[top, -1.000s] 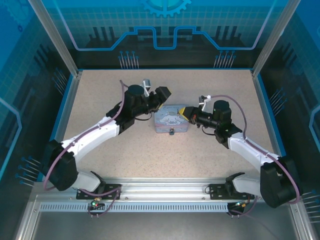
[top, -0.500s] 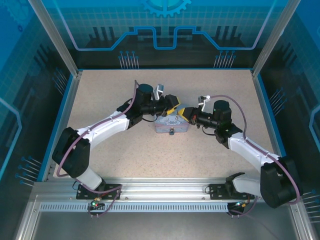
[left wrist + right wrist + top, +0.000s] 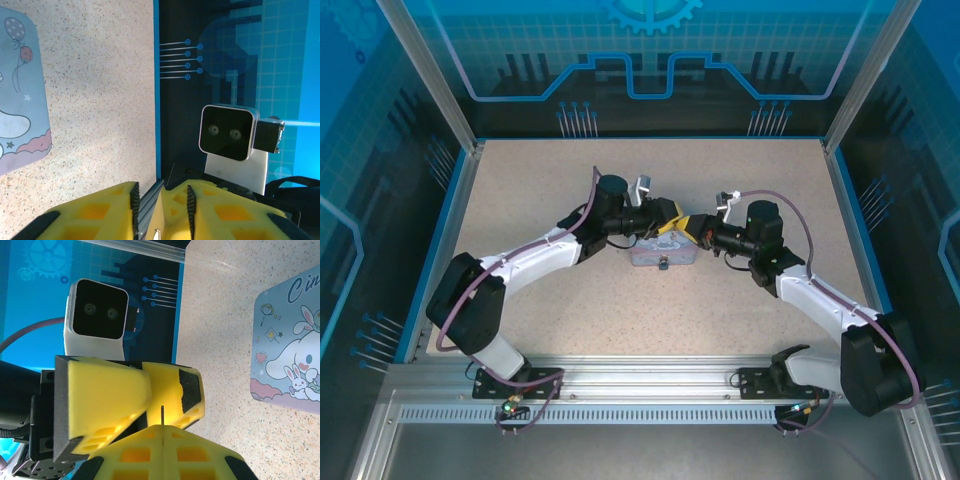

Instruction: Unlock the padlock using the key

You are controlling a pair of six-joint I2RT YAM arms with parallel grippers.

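Observation:
My right gripper [image 3: 162, 428] is shut on the key [image 3: 162, 414], a thin dark sliver that sticks out from between its closed yellow fingers. My left gripper [image 3: 161, 194] stands open facing it. The key's pale tip [image 3: 157, 233] points into the gap between the left gripper's toothed pads [image 3: 133, 200]. From above, the left gripper [image 3: 669, 215] and the right gripper [image 3: 692, 226] meet tip to tip over the back edge of the pale blue cartoon tin [image 3: 663, 251]. The padlock [image 3: 662, 264] is a small dark speck at the tin's near edge.
The tin [image 3: 290, 350] lies flat on the speckled table, below both grippers. Blue enclosure walls [image 3: 460, 190] and aluminium posts ring the table. The right wrist camera [image 3: 227, 132] faces the left one at close range.
My left gripper has swung right and slightly nearer, from behind the tin's left corner up to the right gripper's tip. The right arm and the tin have not moved.

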